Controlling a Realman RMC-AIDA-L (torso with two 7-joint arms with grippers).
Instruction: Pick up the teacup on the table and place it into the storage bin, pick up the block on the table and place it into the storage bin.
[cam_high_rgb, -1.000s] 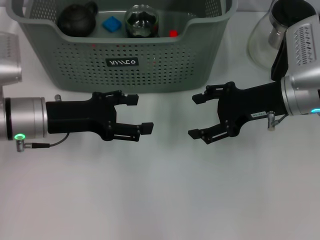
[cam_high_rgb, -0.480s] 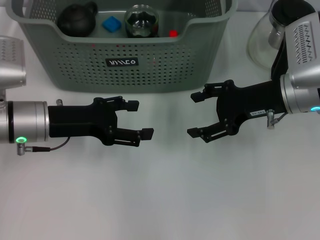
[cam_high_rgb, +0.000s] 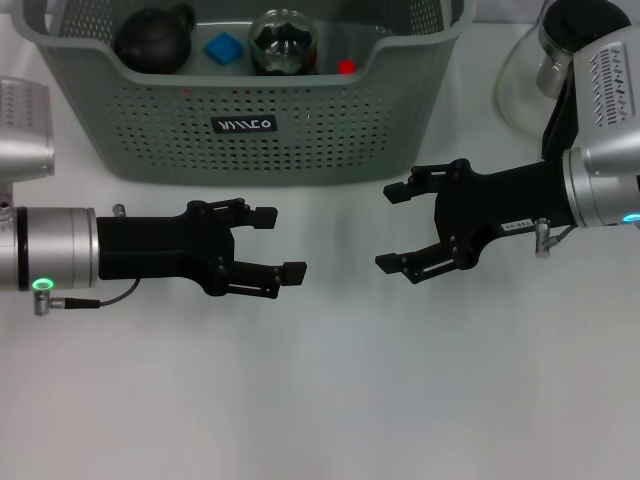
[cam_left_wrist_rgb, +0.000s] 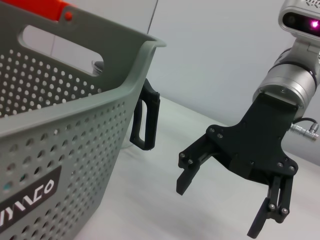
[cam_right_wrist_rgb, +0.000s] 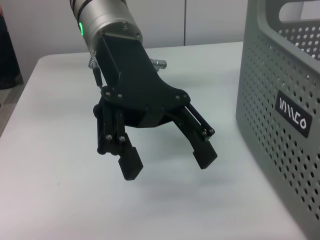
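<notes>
Left gripper (cam_high_rgb: 268, 243), released and empty, has drifted slightly lower over the white surface (cam_high_rgb: 320, 400). Storage bin (cam_high_rgb: 250, 125) behind already holds a blue block (cam_high_rgb: 223, 47). Right gripper (cam_high_rgb: 402, 228), released, hovers nearly unmoved; task appears complete.

I see storage bin (cam_high_rgb: 250, 120) at table (cam_high_rgb: 330, 400) rear; left gripper (cam_high_rgb: 283, 243) and right gripper (cam_high_rgb: 392, 228) before it, apart.

Lab-like test setup: bare white table (cam_high_rgb: 320, 400), plain pale walls, robot arms.
</notes>
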